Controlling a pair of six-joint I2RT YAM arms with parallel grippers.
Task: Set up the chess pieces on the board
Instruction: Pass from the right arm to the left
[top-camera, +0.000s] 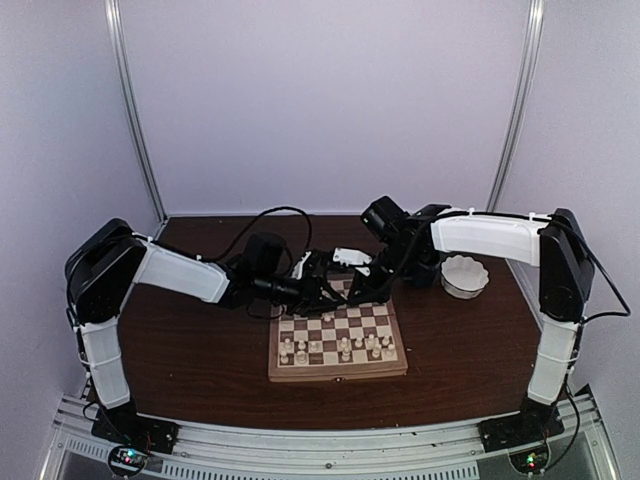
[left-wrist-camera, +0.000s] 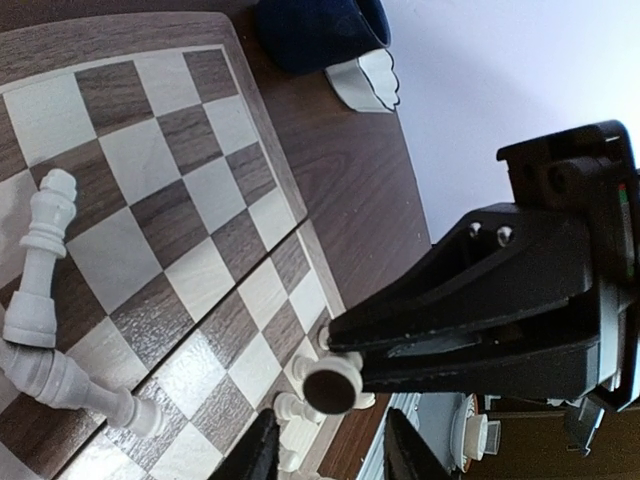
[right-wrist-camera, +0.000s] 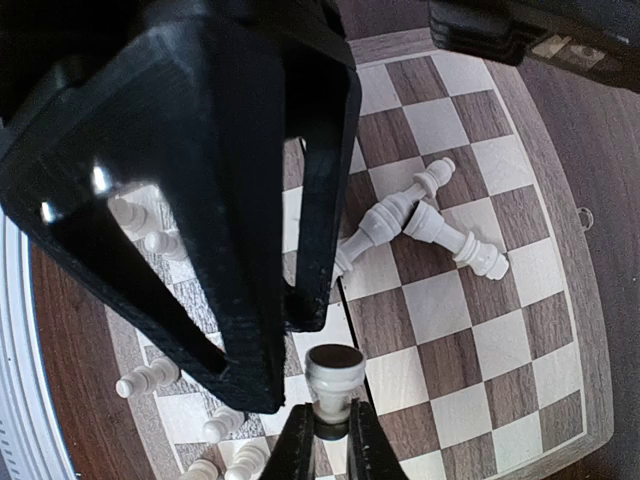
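The board lies mid-table, with several cream chess pieces standing along its near rows. My right gripper is shut on the stem of one cream piece, held above the board; its dark felt base faces the left wrist camera. My left gripper is open, its fingers just short of that piece and either side of it. Two or three pieces lie toppled and crossed on the board. Both grippers meet over the board's far half.
A white scalloped bowl stands on the table to the right of the board and also shows in the left wrist view. Standing pieces crowd the squares of the board's near rows. Grey walls close in the table.
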